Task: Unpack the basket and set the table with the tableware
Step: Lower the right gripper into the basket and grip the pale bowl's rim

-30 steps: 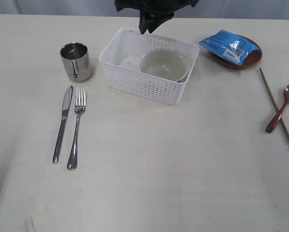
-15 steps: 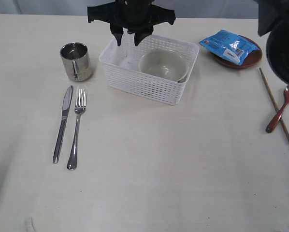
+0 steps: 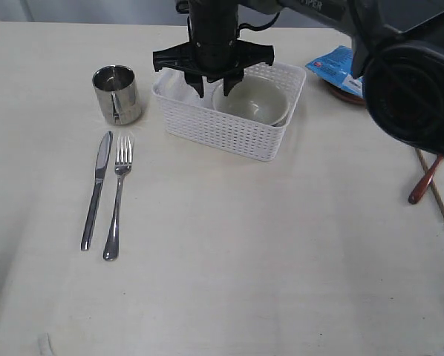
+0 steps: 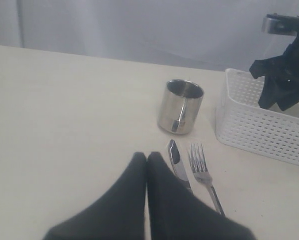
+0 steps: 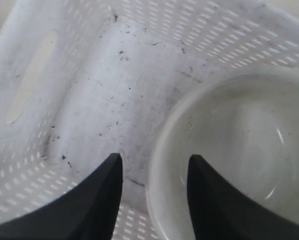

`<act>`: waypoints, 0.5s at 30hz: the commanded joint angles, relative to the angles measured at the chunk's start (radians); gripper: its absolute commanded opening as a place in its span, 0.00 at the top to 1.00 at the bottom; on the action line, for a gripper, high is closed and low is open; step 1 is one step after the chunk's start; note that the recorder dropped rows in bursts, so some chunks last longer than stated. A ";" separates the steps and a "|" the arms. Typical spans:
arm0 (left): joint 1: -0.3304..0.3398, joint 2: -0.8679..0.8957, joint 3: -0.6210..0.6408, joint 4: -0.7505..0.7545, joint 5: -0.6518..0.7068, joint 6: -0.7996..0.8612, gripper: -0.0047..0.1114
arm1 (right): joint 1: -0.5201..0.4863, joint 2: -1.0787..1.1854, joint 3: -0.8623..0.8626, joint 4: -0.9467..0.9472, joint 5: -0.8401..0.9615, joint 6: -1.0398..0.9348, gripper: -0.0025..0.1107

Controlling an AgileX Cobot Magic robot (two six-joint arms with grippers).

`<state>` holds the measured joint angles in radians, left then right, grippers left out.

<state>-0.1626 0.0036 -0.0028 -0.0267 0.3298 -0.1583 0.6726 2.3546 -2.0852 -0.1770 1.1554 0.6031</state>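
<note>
Pale desk (image 3: 281,259) carries: steel cup (image 3: 116,94); knife (image 3: 96,189) and fork (image 3: 117,196) side by side; white basket (image 3: 229,130); wooden spoon (image 3: 421,189) and chopsticks (image 3: 437,199) at right edge.

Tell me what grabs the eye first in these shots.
The black right hand hangs open in the white lattice basket at the back of the exterior view, its fingers either side of the cream bowl rim. Left of the basket in that view, a shiny steel cup stands beyond a knife and fork laid side by side.
</note>
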 commanded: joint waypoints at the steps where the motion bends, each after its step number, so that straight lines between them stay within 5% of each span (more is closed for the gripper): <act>1: 0.001 -0.004 0.003 0.000 -0.011 0.001 0.96 | -0.003 0.022 -0.008 -0.040 0.011 0.014 0.62; 6: 0.001 -0.004 0.003 0.000 -0.011 0.001 0.96 | -0.008 0.049 -0.008 -0.049 0.009 0.028 0.62; 11: 0.001 -0.004 0.003 0.000 -0.011 0.001 0.96 | -0.008 0.057 -0.008 -0.082 0.009 -0.003 0.95; 15: 0.001 -0.004 0.003 0.000 -0.011 0.001 0.96 | -0.018 0.051 -0.008 -0.166 0.062 -0.003 0.98</act>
<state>-0.1626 0.0036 -0.0028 -0.0267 0.3298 -0.1583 0.6726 2.4125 -2.0898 -0.2841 1.1836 0.6103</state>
